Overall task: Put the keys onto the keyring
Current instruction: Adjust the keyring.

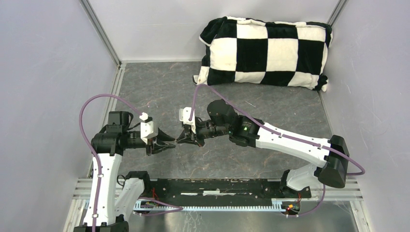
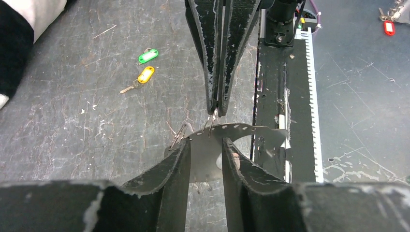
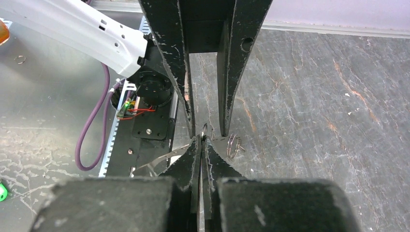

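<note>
The right gripper (image 2: pixel 216 111) is closed tight, its tips pinching the keyring (image 3: pixel 205 129), a small loop of thin wire that hangs at the holed edge of a perforated metal plate (image 2: pixel 241 133). The left gripper (image 2: pixel 205 145) faces it tip to tip above the left part of the table (image 2: pixel 72 121). Its fingers stand partly apart with the plate showing in the gap between them, and whether they press on the plate cannot be told. A second split ring (image 2: pixel 178 137) sits at the plate's other end, beside the left gripper. Both keys lie loose on the table, well apart from the grippers: the green-headed key (image 2: pixel 148 55) and the yellow-headed key (image 2: pixel 140 79), close together.
</note>
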